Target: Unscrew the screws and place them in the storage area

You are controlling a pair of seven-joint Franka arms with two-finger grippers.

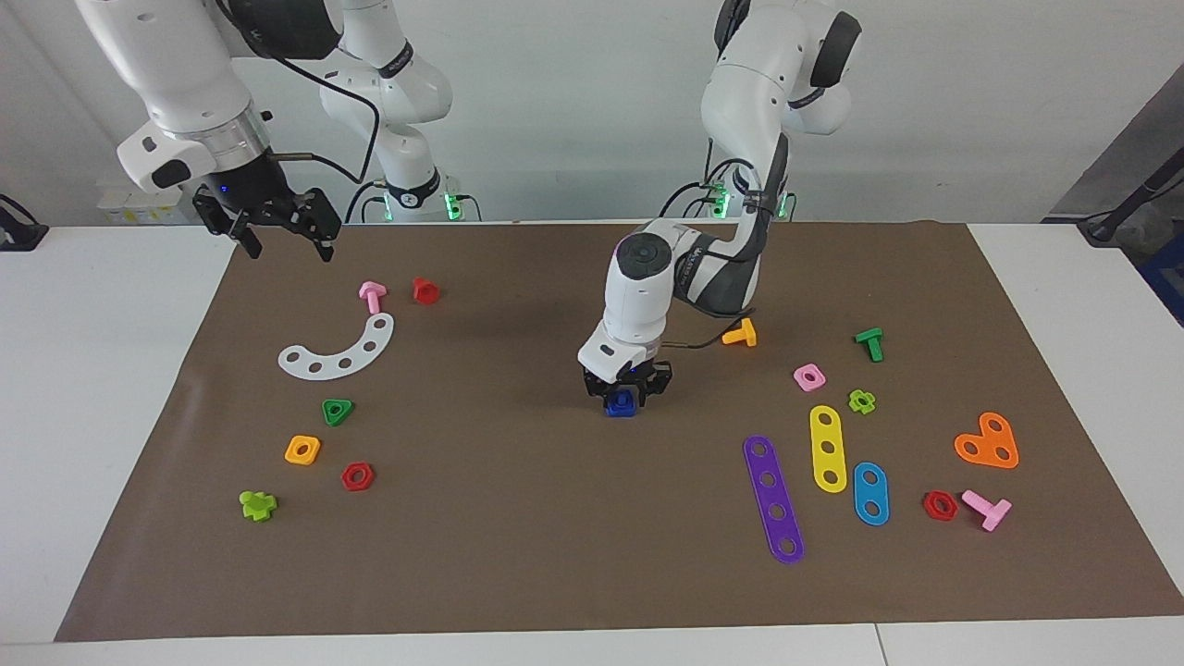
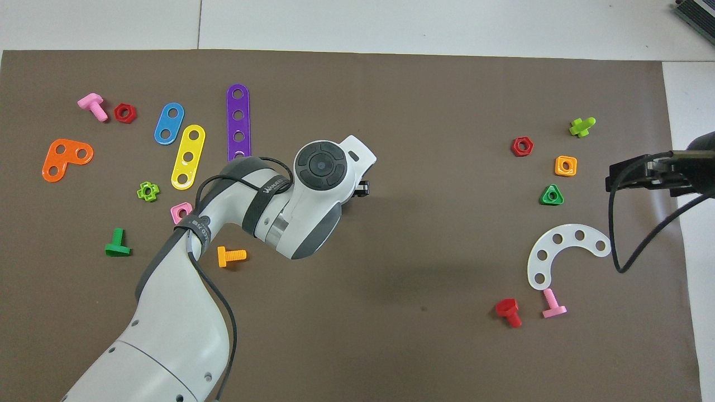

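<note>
Here the left gripper [image 1: 625, 386] is low over the middle of the brown mat [image 1: 518, 555], pointing straight down. Its 2 fingers are still open and closing around a small blue piece [image 1: 622, 402], which sits on the mat directly under it. Whether this piece is the blue bolt alone or a bolt with a nut on it cannot be told. In the overhead view the arm's wrist covers the blue piece completely.

The right gripper [image 1: 277, 228] hangs in the air above the mat's edge at the right arm's end of the table, with its fingers spread apart and nothing between them. This arm waits.

The storage area lies below and near the right gripper: a white curved strip [image 1: 339, 350] with holes, a green triangle nut [image 1: 338, 411], an orange square nut [image 1: 302, 450] and a red hexagon nut [image 1: 357, 476]. The blue piece is well apart from this group.

An orange bolt [image 1: 741, 333] lies on the mat near the left arm's elbow.
</note>
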